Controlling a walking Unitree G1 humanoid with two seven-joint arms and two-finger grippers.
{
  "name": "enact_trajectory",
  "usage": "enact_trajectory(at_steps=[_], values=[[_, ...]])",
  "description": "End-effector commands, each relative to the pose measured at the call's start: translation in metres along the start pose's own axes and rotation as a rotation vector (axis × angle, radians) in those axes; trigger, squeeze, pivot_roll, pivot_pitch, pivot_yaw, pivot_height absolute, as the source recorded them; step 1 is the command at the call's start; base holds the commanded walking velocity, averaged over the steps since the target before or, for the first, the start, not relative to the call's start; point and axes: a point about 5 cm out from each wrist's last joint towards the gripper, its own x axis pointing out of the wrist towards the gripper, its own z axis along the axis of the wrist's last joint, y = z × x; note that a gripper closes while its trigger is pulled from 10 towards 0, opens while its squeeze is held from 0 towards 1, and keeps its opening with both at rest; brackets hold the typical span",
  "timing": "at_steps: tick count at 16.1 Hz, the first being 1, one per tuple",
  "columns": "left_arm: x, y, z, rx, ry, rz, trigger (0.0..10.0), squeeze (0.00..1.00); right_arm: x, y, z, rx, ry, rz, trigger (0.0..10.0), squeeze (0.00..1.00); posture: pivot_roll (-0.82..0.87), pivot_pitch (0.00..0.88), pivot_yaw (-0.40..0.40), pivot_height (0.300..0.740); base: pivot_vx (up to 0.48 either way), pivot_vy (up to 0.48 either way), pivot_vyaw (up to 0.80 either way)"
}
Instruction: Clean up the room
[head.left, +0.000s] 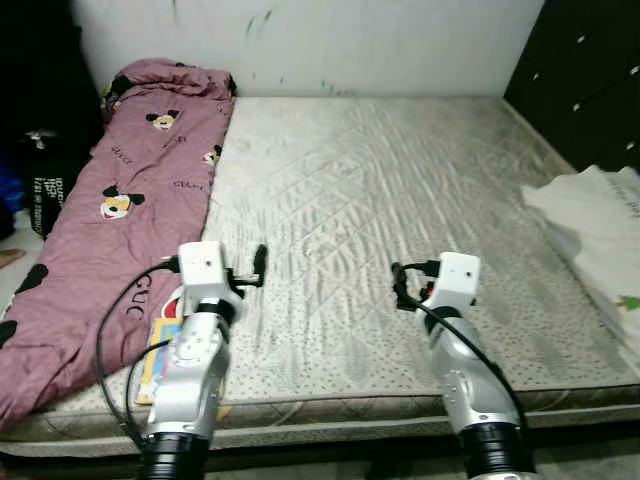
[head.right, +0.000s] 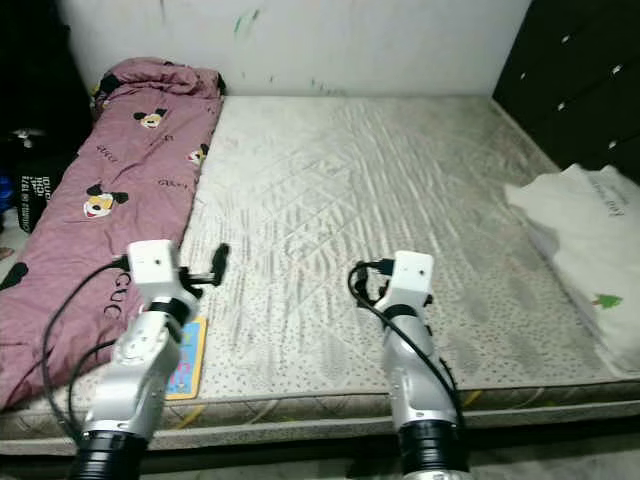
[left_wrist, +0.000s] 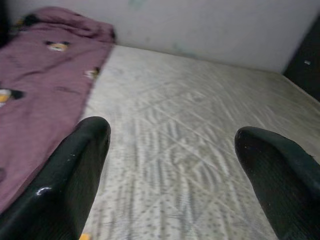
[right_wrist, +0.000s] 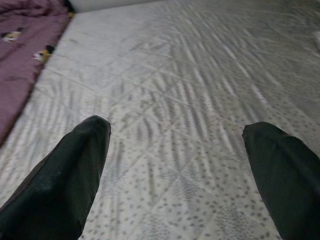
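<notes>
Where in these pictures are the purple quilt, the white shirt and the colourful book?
purple quilt (head.left: 120, 190), left eye view, middle of its patterned top.
white shirt (head.right: 590, 240), right eye view, its flat front.
colourful book (head.right: 187, 365), right eye view, its exposed cover beside the left arm.

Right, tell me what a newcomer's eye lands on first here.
First the purple cartoon-print quilt lying along the left edge of the bare quilted mattress, then the folded white cloth at its right edge. In front, the left gripper and the right gripper hover open over the mattress, and a colourful booklet lies beside the left arm.
</notes>
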Motion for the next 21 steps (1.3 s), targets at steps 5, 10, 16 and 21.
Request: enact_trajectory(at_steps=[5, 10, 16, 21], values=[[-0.0010, 0.0057, -0.0048, -0.002, 0.035, 0.034, 10.0, 0.00, 0.0012, 0.0054, 0.0012, 0.007, 0.007, 0.017, 10.0, 0.00, 0.01, 0.003, -0.021, 0.740, 0.000, 0.480, -0.32], [-0.0007, 0.0071, -0.0048, 0.001, 0.041, 0.048, 10.0, 0.00, 0.0016, 0.0054, 0.0009, 0.006, 0.010, 0.017, 10.0, 0.00, 0.01, 0.003, -0.019, 0.740, 0.000, 0.480, -0.29], [-0.0005, 0.0083, -0.0039, 0.012, 0.034, 0.052, 10.0, 0.00, 0.0014, 0.0049, -0.0007, 0.005, 0.017, 0.018, 10.0, 0.00, 0.01, 0.002, -0.017, 0.740, 0.000, 0.480, 0.00], [-0.0007, 0.0095, -0.0041, 0.015, 0.036, 0.060, 10.0, 0.00, 0.0017, 0.0058, -0.0019, 0.001, 0.023, 0.021, 10.0, 0.00, 0.02, 0.000, -0.019, 0.740, 0.000, 0.480, 0.00]])
